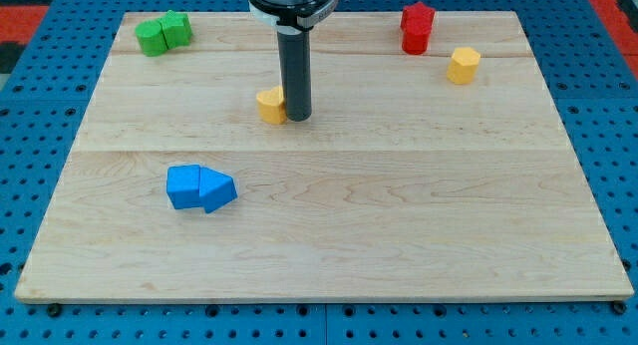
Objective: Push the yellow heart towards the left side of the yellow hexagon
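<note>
The yellow heart lies on the wooden board, left of centre in the upper half. My tip stands right against the heart's right side and hides part of it. The yellow hexagon sits far to the right, near the view's top right, well apart from the heart and the tip.
Two red blocks are stacked or pressed together just up and left of the hexagon. Two green blocks sit at the top left. Two blue blocks touch each other at the lower left. The board lies on a blue pegboard.
</note>
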### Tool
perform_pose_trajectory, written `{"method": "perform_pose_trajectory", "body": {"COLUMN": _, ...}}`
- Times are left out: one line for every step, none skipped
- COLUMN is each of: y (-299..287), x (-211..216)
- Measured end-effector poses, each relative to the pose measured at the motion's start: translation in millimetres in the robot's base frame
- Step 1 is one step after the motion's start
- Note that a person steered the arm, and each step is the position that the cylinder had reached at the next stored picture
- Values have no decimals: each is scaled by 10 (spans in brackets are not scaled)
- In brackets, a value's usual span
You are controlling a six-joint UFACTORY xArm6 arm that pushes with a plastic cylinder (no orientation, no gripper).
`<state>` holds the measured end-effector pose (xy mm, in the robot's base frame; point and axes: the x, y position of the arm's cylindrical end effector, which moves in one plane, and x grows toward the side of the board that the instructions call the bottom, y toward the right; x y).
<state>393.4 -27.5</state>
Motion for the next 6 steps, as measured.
{"method": "perform_pose_trajectory", "body": {"y": -60, "x": 329}}
{"method": "perform_pose_trajectory", "body": {"y": -552, "x": 48}}
{"method": "perform_pose_trajectory", "body": {"y": -264, "x": -304}}
{"method": "perform_pose_trajectory", "body": {"y": 291, "x": -379}}
{"method": "perform_pose_trajectory", "body": {"y": -63, "x": -449}}
{"method": "perform_pose_trajectory", "body": {"y": -131, "x": -661}}
